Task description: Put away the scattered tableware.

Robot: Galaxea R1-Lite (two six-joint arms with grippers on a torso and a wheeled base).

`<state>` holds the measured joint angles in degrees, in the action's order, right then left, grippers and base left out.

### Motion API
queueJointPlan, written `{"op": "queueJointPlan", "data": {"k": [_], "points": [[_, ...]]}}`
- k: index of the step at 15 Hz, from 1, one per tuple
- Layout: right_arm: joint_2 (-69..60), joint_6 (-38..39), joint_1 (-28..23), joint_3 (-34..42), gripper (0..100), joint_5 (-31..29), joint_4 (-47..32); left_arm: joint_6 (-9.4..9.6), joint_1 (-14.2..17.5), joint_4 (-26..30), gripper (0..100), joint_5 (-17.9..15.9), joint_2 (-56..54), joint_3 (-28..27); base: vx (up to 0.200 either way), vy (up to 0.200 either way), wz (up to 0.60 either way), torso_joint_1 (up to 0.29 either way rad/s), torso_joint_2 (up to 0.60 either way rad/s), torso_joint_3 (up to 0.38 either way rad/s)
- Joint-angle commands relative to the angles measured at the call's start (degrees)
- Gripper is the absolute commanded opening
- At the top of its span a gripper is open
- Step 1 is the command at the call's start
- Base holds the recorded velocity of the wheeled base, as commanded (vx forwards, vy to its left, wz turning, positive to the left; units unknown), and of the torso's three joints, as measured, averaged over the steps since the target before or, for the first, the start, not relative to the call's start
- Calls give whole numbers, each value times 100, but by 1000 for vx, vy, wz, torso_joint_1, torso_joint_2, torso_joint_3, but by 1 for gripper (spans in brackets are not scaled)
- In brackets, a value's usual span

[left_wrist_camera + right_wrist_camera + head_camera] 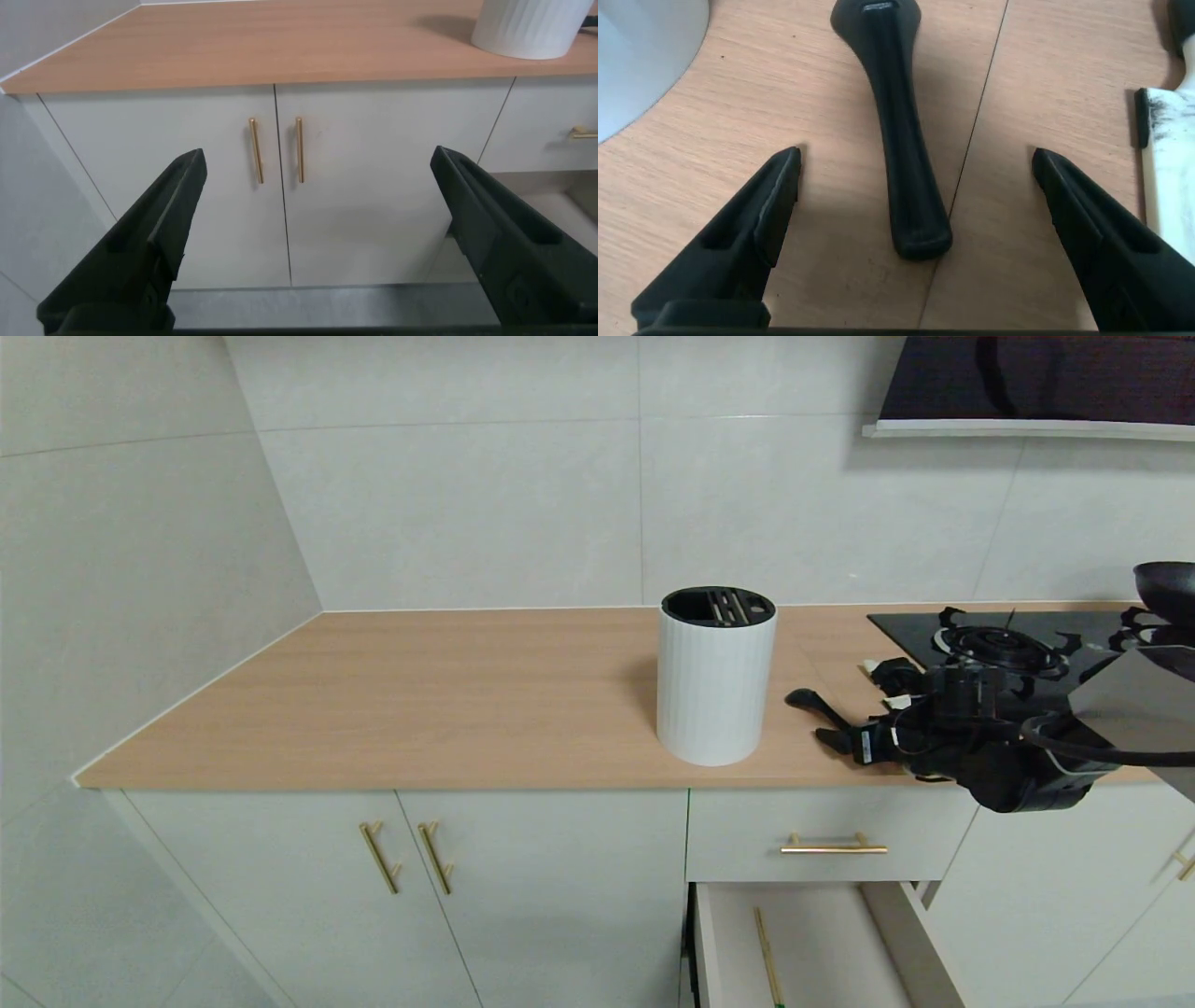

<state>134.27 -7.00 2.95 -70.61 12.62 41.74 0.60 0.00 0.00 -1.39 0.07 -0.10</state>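
Head view. Wood counter [420, 700] along a pale tiled wall. White ribbed holder [716, 686] upright near the middle, black slotted top facing up, ready to take cutlery. Just beside it, on the side of the stove [1008, 644], the right gripper [820, 719], low over the wood and spread wide. Pan [1167, 583] on the far burner, hood [1036, 378] above. Under the counter, a drawer [901, 943] pulled open with a chopstick [767, 952] lying inside; probably a second place for storing.

Left wrist view. Left gripper [318, 159] splayed and empty, above counter level, facing the cabinet doors [392, 187]. Parked out of the way, by the look of it.

Right wrist view. Fingers [738, 243] apart on either side of a black handle [904, 140] lying flat on the counter, touching neither side of it. Set across the handle's width, presumably so that closing would pinch its narrow waist. Nothing gripped yet. Holder's base near the handle's far end; a white piece [1162, 177] just beside, clear of the fingers. Board seam running under the handle's tip.
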Motion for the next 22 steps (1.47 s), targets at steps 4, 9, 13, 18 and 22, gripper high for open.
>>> {"op": "queueJointPlan", "data": {"k": [4,9,13,18,22], "points": [[29,-3,4,-14,0,4,1,2,0,0,100,-2,1,1,0,0,0,0,0,0],[-41,14,21,-32,0,-119,-122,2,0,0,100,-2,1,1,0,0,0,0,0,0],[-911,480,259,-164,0,-295,-1783,2,0,0,100,-2,10,1,0,0,0,0,0,0],[-2115,1561,892,-296,0,-1086,-4095,2,0,0,100,-2,1,1,0,0,0,0,0,0],[-3135,2308,962,346,0,-1262,-4816,2,0,0,100,-2,1,1,0,0,0,0,0,0]]}}
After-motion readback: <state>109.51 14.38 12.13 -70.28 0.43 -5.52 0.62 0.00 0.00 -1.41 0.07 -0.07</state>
